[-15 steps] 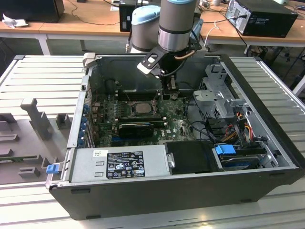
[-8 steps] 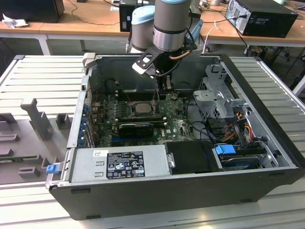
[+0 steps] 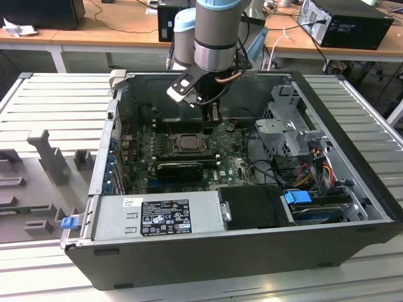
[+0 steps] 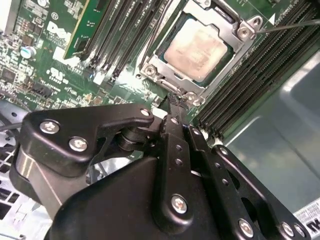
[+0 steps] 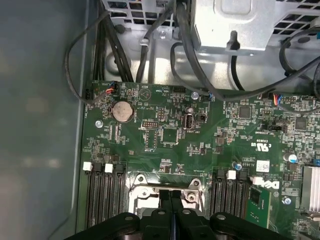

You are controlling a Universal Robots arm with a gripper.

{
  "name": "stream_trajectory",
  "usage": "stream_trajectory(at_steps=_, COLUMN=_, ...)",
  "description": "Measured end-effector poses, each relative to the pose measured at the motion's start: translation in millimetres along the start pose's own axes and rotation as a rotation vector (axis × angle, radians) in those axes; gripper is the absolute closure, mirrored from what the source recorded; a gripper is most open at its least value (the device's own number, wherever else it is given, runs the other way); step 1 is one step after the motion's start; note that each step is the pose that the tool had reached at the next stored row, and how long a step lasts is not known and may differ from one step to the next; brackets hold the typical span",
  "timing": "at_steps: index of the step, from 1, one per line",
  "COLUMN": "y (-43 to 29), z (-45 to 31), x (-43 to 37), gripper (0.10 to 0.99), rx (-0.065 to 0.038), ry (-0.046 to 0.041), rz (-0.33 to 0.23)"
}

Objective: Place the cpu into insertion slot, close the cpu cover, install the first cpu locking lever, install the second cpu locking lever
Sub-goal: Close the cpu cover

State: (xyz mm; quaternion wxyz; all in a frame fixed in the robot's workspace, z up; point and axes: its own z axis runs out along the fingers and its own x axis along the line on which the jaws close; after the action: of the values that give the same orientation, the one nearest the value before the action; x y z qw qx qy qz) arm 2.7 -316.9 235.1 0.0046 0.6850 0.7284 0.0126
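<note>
The cpu [image 4: 197,47] already sits flat in the slot [image 4: 218,14], so step 1 looks done. The cover [image 4: 167,77] lies down over it, w/ the chip's pale face showing thru the big window, so I think step 2 is done too. The 2 levers look like what's left. One thin metal rod [image 4: 290,26] sticks out past the far corner of the cover, on the side away from the gripper [image 4: 175,102]. It doesn't look locked, but I can't tell for sure.

The gripper is clenched. Its 2 fingers are pressed tight together, & I see nothing between them. In the second wrist view the tips are right at the near edge of the cover, touching or almost; can't tell which. So the cpu lies just past the tips. In the exterior view the gripper hangs inside the open pc case [image 3: 252,251], low over the green board [image 5: 170,135].
</note>
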Motion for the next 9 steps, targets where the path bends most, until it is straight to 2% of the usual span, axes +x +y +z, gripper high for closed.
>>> stream_trajectory(at_steps=3, y=-3.0, z=2.4, x=0.1, gripper=0.98, rx=0.001, ry=-0.0002, rz=0.0)
stream_trajectory(at_steps=9, y=-20.7, z=3.8, x=1.3, gripper=0.98, rx=0.002, ry=0.0001, rz=0.0)
